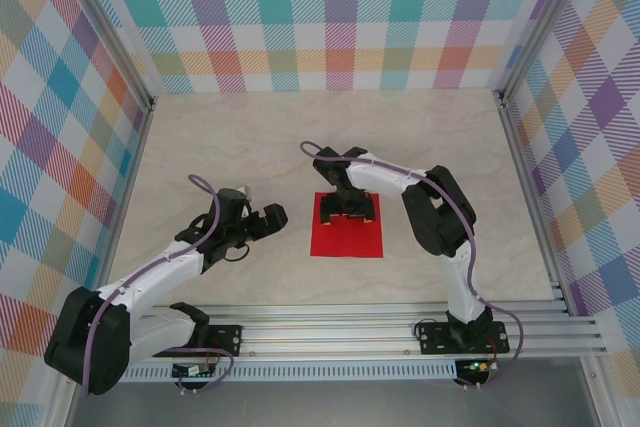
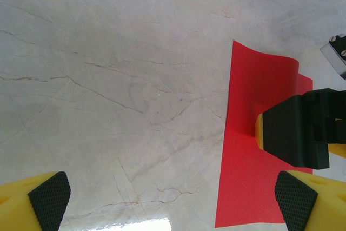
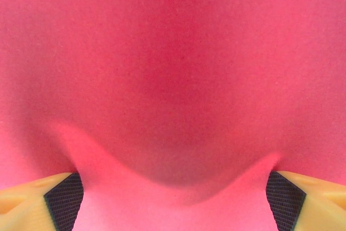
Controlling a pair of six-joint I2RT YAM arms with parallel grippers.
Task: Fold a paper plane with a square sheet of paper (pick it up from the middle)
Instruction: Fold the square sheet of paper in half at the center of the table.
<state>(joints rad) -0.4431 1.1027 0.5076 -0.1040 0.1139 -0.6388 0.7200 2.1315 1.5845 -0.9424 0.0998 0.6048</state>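
Black ribbed pads of the right gripper occupy the near corners of the right wrist view. The jaws are spread wide and pressed down onto the red paper, which bows up into a soft hump between them; nothing is pinched so far.

From above, the sheet lies flat near the middle of the tabletop, between the two arms and closer to the right one. The right gripper stands over its far half, roughly on its centre line. In the left wrist view, the sheet's far edge curls a little off the surface beside that gripper.

The left gripper hangs over bare tabletop just left of the sheet, its jaws fully spread and empty.

Handling, as judged: the paper looks thin, very light and limp, so it buckles readily and will take a crease wherever it is squeezed. On the smooth, marble-patterned top it is likely to slide rather than lift if pushed from one side only.

The best hold appears to be the raised hump at the middle, gathered evenly from both sides into a ridge. An uneven squeeze could set a stray crease off the centre line.

No fold is visible; the plane is not begun.
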